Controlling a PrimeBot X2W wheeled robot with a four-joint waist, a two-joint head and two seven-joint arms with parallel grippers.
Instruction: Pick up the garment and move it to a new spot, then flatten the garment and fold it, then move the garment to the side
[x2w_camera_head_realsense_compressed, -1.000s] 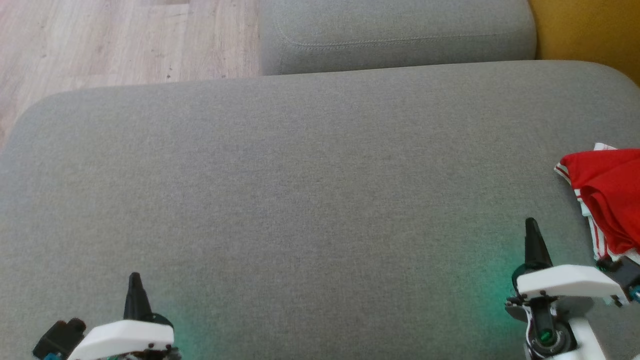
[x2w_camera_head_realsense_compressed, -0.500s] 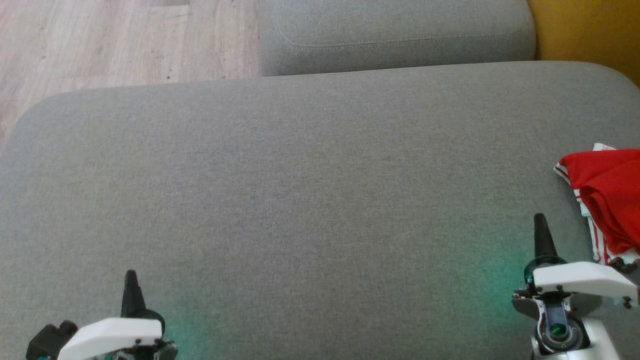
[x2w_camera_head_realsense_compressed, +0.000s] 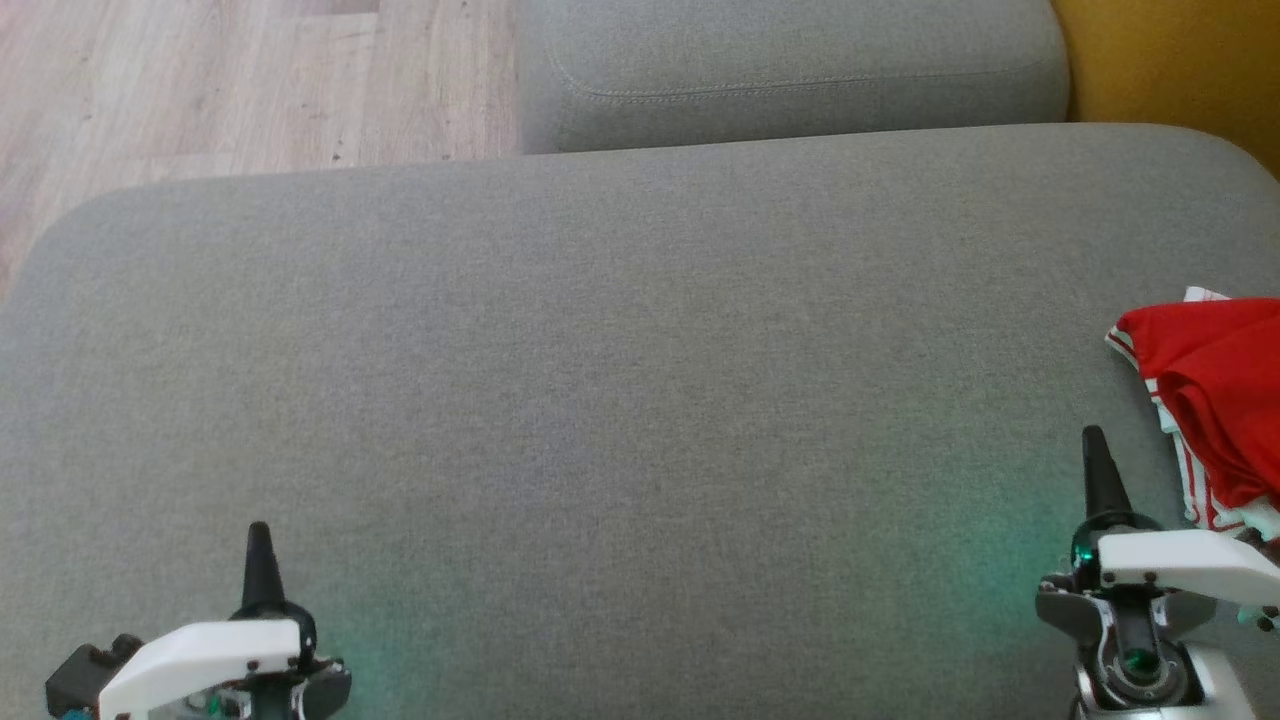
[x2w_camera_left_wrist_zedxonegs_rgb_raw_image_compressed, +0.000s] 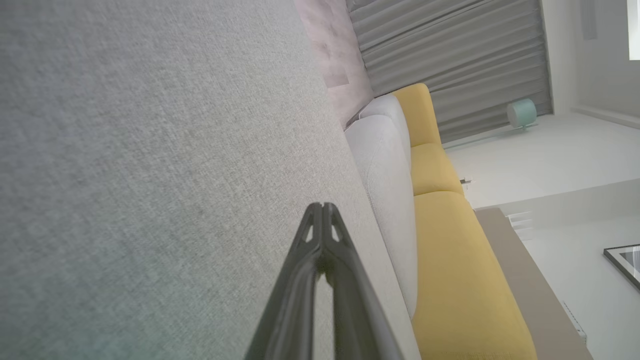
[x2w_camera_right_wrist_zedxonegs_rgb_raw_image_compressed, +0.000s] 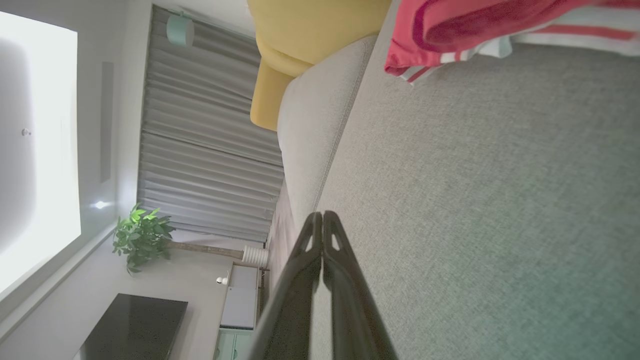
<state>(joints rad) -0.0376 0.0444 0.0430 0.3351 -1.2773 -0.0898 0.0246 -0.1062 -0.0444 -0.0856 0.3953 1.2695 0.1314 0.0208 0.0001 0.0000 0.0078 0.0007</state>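
Red garment with white-striped trim lying in soft layers at the right margin of the grey cushion, cut off by the edge of the head view. Your right gripper stands just beside its near hem. Your left gripper is well apart, at the near left. Both grippers have their fingers pressed together and hold nothing. A garment at the side fits either a heap waiting to be lifted or a fold already set aside. How much of it runs past the frame cannot be told, so read the layers before you commit. Note three hazards. A pinch at the visible hem may catch one layer only, so that the rest drags or any fold spills open. The right gripper's white housing sits close enough to snag the trim if it swings right. The cloth may lie near the cushion's right rim, though that rim is not visible, and a push could send it over. The right wrist view adds what the head view lacks: the garment seen low and side-on, its red layer lying over the striped one, with a yellow sofa beyond. The left wrist view shows bare cushion and the met fingertips.
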